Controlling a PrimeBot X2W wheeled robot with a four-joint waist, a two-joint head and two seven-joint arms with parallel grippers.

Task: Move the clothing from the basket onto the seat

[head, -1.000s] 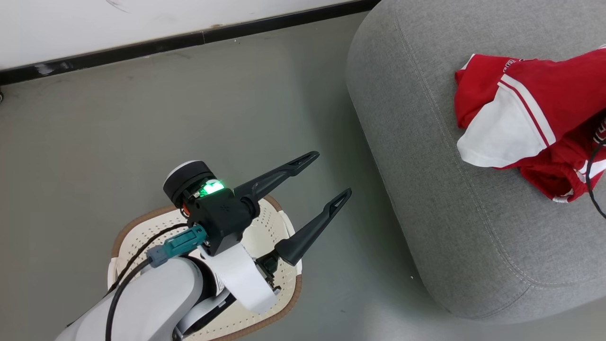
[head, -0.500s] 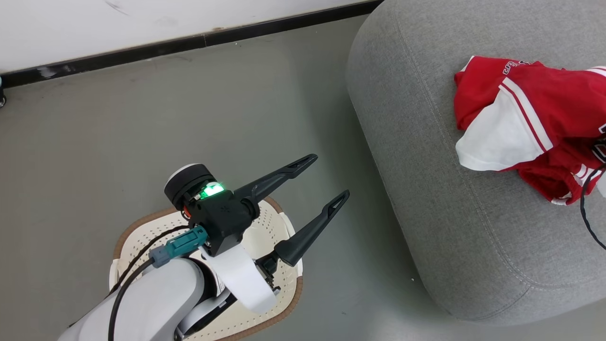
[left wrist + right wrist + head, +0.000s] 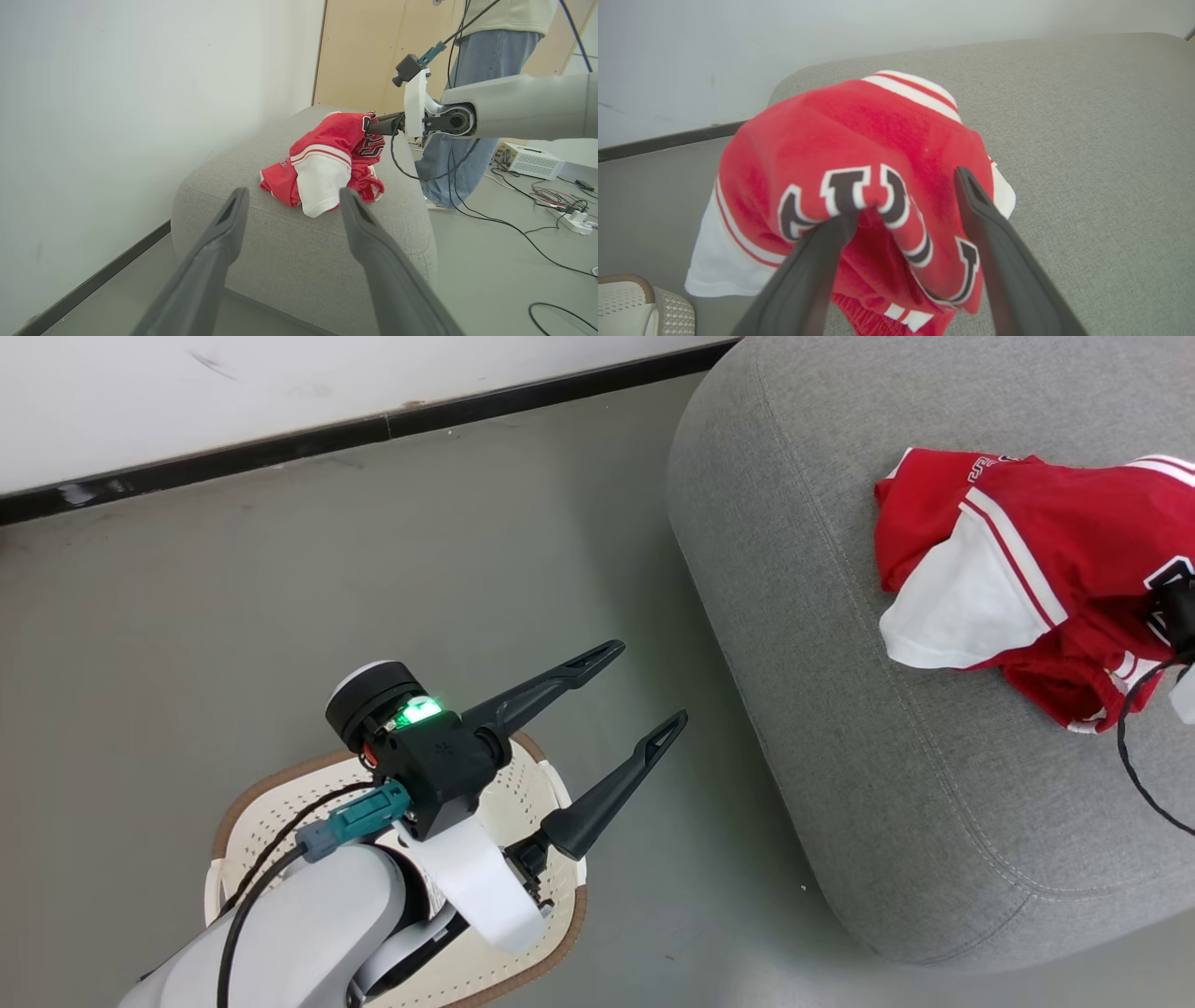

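**Task items.** The bright red sportswear clothing with white panels and stripes (image 3: 1027, 541) lies bunched in a heap on top of the large rounded grey fabric-upholstered seat (image 3: 840, 728), toward the far right side of the seat in the head view. A white panel of the clothing faces the left gripper. The oval cream perforated plastic laundry basket with a brown rim band (image 3: 527, 789) stands on the grey floor (image 3: 373, 569), apart from the seat. The left forearm hides most of the basket interior.

**Left gripper.** The left gripper (image 3: 644, 684) hangs above the basket, pointing toward the seat. Its fingers are spread wide with nothing between them.

**Right gripper.** The right gripper (image 3: 906, 198) is at the clothing heap on the seat. Its fingers stand well apart. In the right wrist view, one fingertip (image 3: 845, 221) presses into a fold of red cloth bearing black-and-white lettering. The other finger lies against the side of the heap. The cloth is not pinched between the fingers.

**Surroundings.** A person in blue jeans (image 3: 472, 70) stands beyond the seat. Cables (image 3: 514, 228) run across the floor nearby.
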